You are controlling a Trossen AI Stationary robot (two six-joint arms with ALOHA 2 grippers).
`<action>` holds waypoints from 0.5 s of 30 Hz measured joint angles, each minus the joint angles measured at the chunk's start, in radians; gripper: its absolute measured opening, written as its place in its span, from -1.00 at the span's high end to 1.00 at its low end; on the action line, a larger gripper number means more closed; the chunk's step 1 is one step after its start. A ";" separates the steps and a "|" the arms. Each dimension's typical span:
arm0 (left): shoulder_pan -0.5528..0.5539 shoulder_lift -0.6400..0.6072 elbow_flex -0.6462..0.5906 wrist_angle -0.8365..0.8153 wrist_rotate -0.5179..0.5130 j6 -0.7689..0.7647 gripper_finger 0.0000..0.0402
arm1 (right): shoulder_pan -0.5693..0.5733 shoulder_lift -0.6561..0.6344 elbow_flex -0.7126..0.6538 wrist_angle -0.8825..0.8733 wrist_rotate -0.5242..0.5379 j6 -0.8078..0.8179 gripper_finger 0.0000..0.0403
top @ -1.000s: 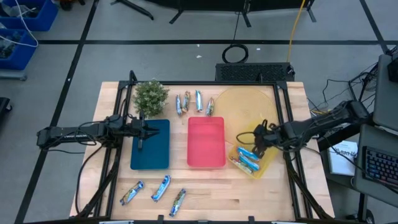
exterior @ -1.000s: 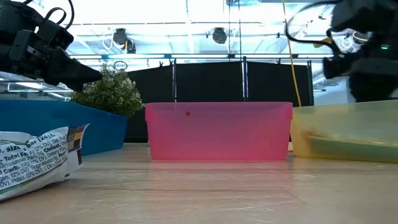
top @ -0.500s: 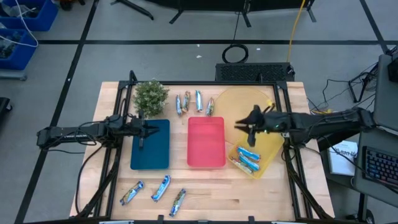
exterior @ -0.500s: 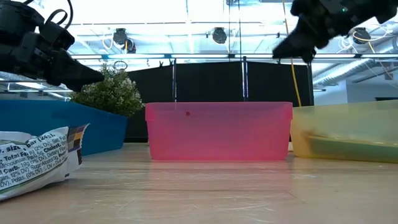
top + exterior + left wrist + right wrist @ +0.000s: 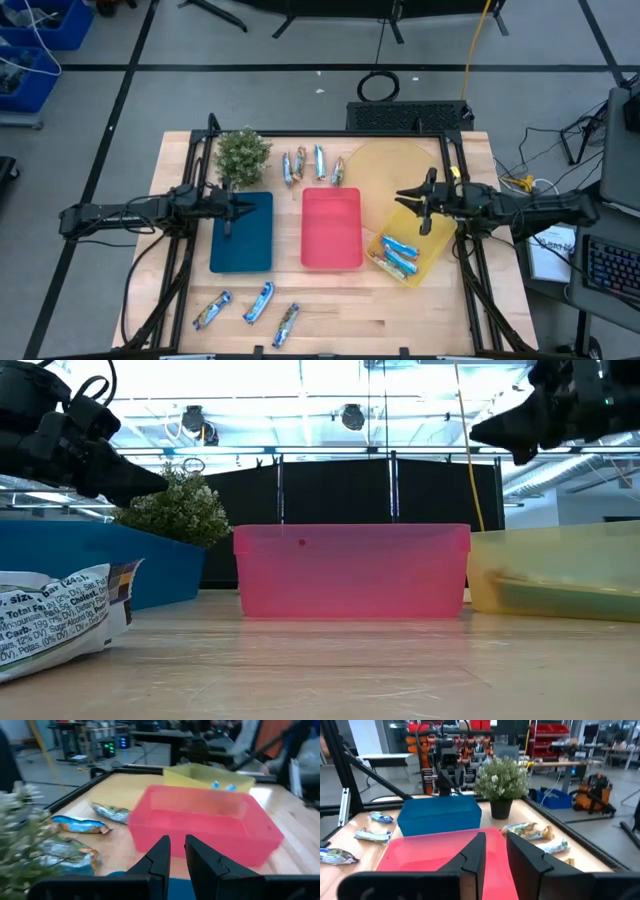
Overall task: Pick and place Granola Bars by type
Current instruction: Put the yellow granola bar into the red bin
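1. Silver-and-blue foil marks the three Granola Bars (image 5: 248,305) lying loose on the wooden table (image 5: 420,310) at its near edge, in front of the blue tray (image 5: 242,232); in the low view one wrapper (image 5: 60,615) fills the near left corner.
2. Three trays sit in a row mid-table: the blue one, the red tray (image 5: 331,228) beside it, and the yellow tray (image 5: 410,240), which is turned at an angle and holds several more bars (image 5: 397,255) in its near end.
3. The left gripper (image 5: 228,213) hangs over the blue tray, its fingers (image 5: 161,856) close together with only a narrow gap and nothing between them.
4. The right gripper (image 5: 422,198) hovers above the far part of the yellow tray, well clear of the bars inside; its fingers (image 5: 472,854) are likewise nearly together and empty.
5. Farther back, four bars (image 5: 310,165) lie in a loose row behind the red tray, next to a small green plant (image 5: 243,156) at the blue tray's far end.
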 joint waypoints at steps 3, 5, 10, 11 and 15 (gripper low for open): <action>0.000 0.000 0.000 0.071 -0.105 -0.053 0.67 | 0.000 -0.046 -0.047 0.017 -0.001 -0.020 0.64; 0.003 0.013 0.000 0.101 -0.161 -0.078 0.67 | 0.000 -0.065 -0.079 0.021 -0.001 -0.020 0.64; 0.033 0.120 0.012 0.155 -0.145 -0.090 0.67 | 0.000 -0.102 -0.149 0.016 0.000 -0.021 0.64; 0.043 0.153 0.030 0.158 -0.143 -0.102 0.67 | 0.000 -0.106 -0.157 0.017 0.000 -0.024 0.64; 0.077 0.325 0.171 0.158 -0.122 -0.080 0.67 | 0.000 -0.118 -0.176 0.018 -0.001 -0.013 0.64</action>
